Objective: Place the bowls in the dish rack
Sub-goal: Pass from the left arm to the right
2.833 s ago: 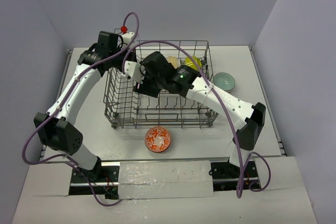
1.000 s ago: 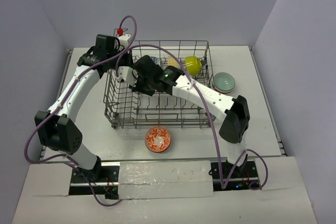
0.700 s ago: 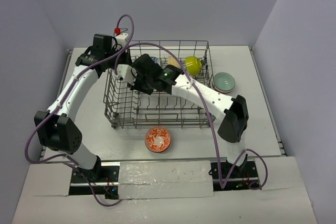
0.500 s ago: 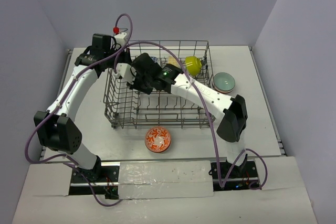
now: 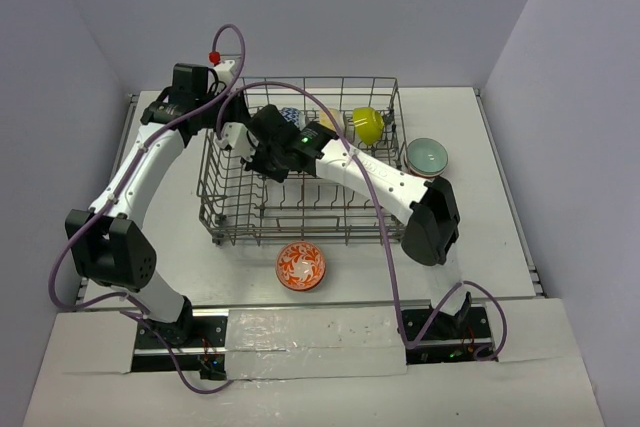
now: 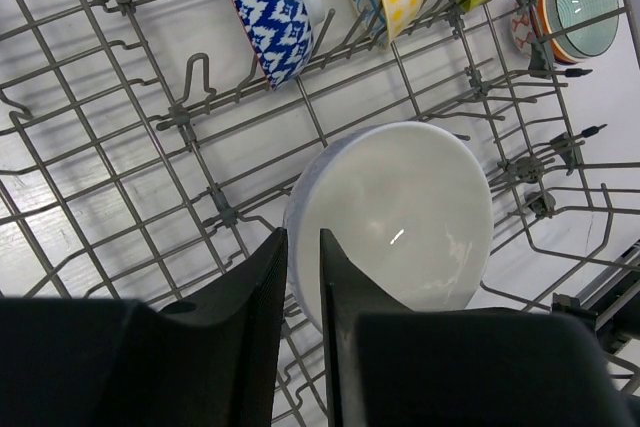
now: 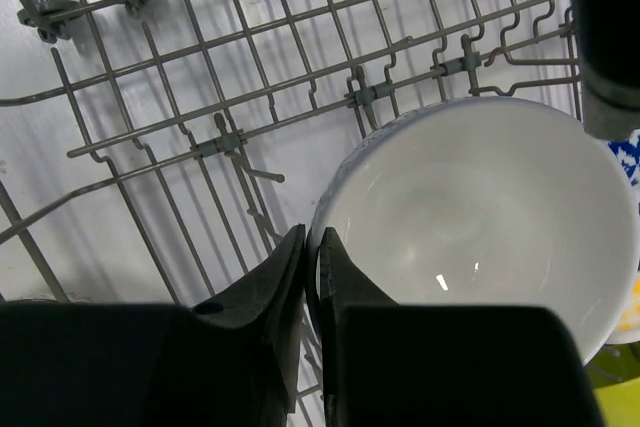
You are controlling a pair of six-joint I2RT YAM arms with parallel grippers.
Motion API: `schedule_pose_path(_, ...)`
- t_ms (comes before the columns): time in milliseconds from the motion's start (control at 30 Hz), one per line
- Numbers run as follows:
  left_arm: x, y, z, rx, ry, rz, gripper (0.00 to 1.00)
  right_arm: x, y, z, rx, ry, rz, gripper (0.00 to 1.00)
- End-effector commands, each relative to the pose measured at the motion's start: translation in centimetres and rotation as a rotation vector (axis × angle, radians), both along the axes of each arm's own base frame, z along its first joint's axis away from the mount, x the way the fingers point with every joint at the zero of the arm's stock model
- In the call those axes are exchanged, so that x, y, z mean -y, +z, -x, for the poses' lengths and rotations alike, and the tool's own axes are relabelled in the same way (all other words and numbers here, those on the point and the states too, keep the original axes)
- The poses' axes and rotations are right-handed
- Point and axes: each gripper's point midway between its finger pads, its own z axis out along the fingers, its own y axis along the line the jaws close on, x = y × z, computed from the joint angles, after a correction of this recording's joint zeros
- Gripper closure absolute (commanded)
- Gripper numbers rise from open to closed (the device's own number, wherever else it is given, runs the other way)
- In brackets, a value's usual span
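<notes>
**Two grippers at one white bowl inside the rack**

Top view: the dish rack (image 5: 300, 230) stands in the middle of the table (image 5: 500, 247). The left arm (image 5: 140, 167) and the right arm (image 5: 370, 169) meet over its back-left part and hide what they handle. A blue patterned bowl (image 5: 290, 115) and a lime bowl (image 5: 367, 124) stand on edge in the rack's back row. A teal bowl (image 5: 428, 155) sits on the table just right of the rack, and a red-white bowl (image 5: 301, 265) sits in front of it.

Left wrist: the left gripper (image 6: 303, 237) has its fingers a narrow slit apart, astride the rim of a white bowl (image 6: 400, 217) inside the rack, over the floor wires. Whether the pads press the rim cannot be told.

Right wrist: the right gripper (image 7: 311, 235) is almost closed, and its fingers pinch the white bowl's rim among the tines.
</notes>
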Motion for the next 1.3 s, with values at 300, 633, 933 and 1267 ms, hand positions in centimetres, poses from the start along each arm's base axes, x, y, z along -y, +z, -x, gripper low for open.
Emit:
schedule_pose_path(300, -0.6, 1.7, -0.9, 0.037, 0.044, 0.047, 0.78, -0.3, 2.1, -1.6, 0.053, -0.044, -0.050, 1.00)
schedule_pose_path(633, -4.0, 3.3, -2.5, 0.074, 0.199, 0.090, 0.79, 0.6, 4.2, -0.6, 0.069, -0.057, -0.108, 1.00)
schedule_pose_path(933, -8.9, 8.6, -2.4, 0.290, 0.433, 0.094, 0.76, 1.5, 6.7, 0.0, 0.100, -0.077, -0.166, 1.00)
schedule_pose_path(1267, -14.7, 13.2, 0.5, 0.509, 0.692, 0.142, 0.73, 0.2, 7.3, -2.4, 0.067, -0.188, -0.255, 1.00)
